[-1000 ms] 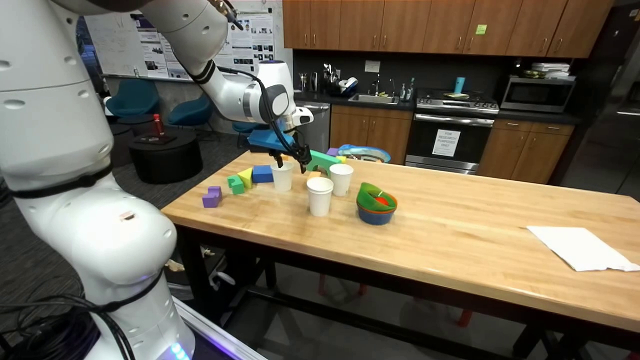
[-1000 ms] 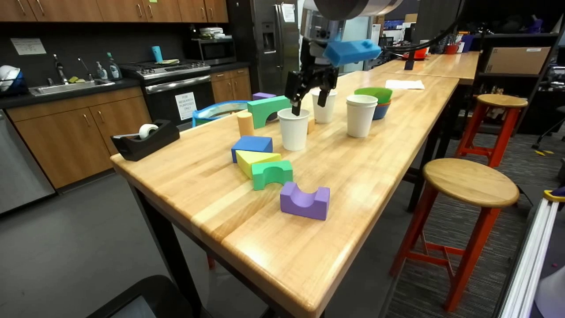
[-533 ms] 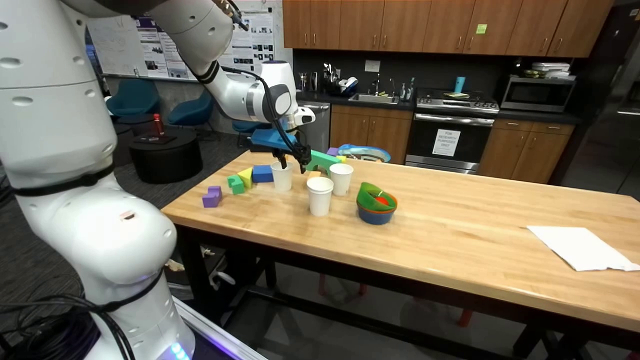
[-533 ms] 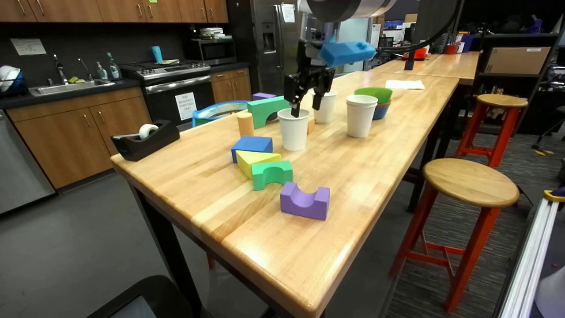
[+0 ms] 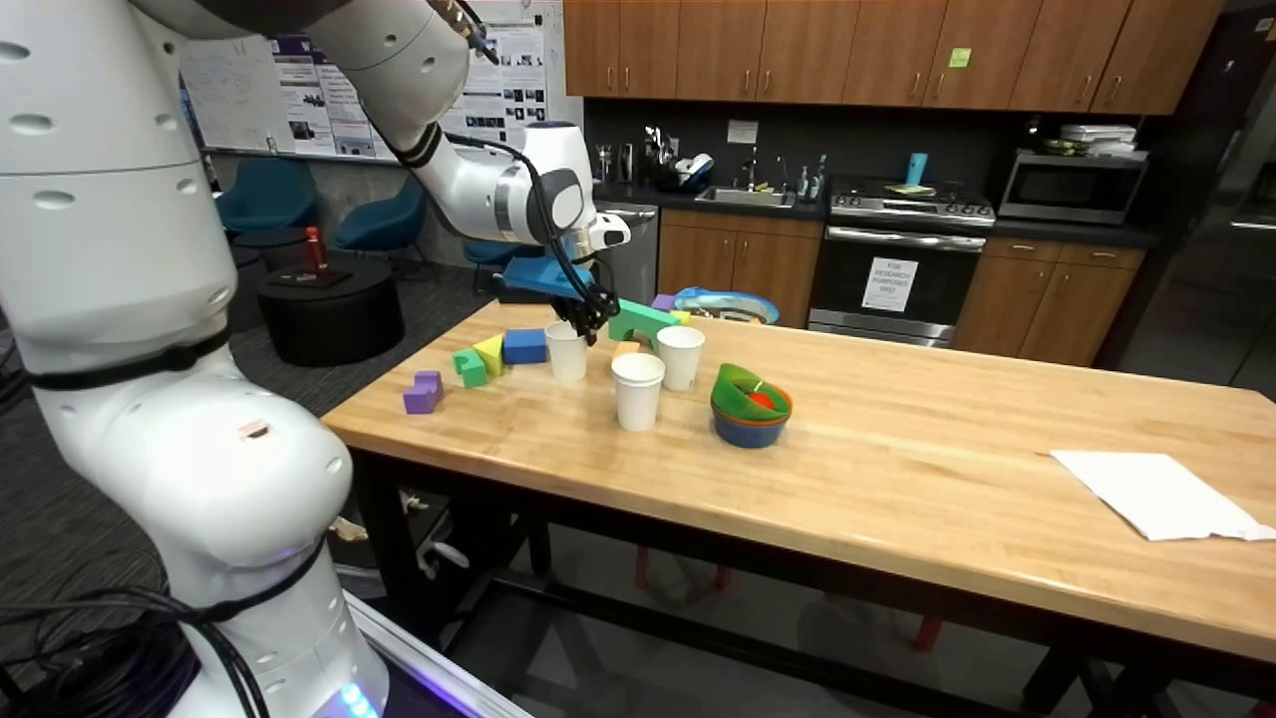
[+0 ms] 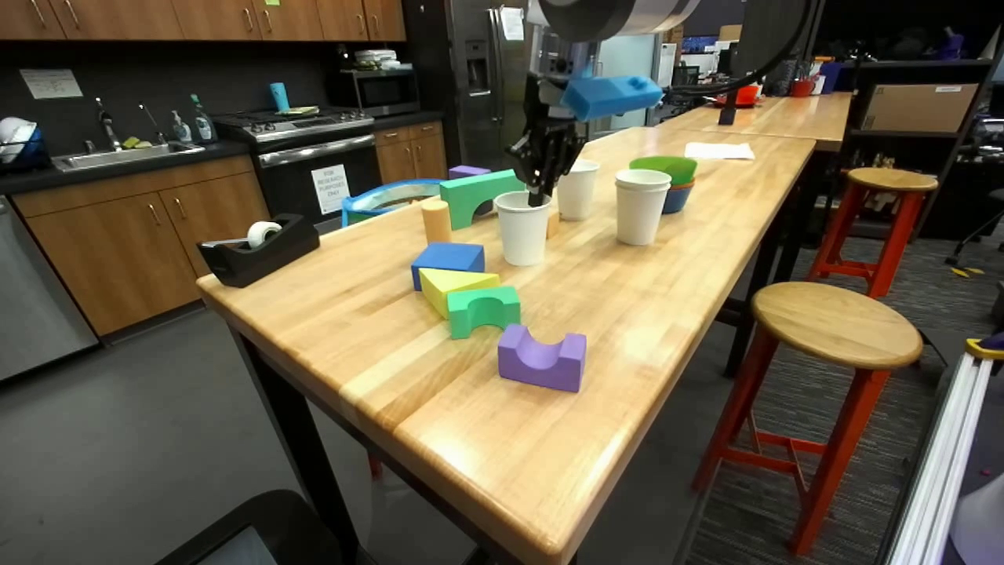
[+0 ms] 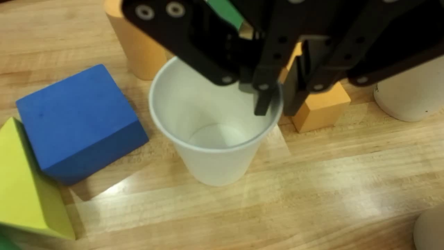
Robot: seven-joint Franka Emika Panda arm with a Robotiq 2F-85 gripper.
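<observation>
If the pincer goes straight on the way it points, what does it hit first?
Probably the white cup: one finger of the pincer is inside its rim, above the tapering wall. The other points toward the table near the orange block; depth there is unclear.

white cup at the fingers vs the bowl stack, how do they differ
The cup is plain white; the bowl stack is green, orange and blue. The cup is upright, while the green bowl atop the stack is tilted. The cup's rim runs between the fingers, one inside it, though whether they grip is unclear; the stack stands apart from them. Both are open at the top.
</observation>
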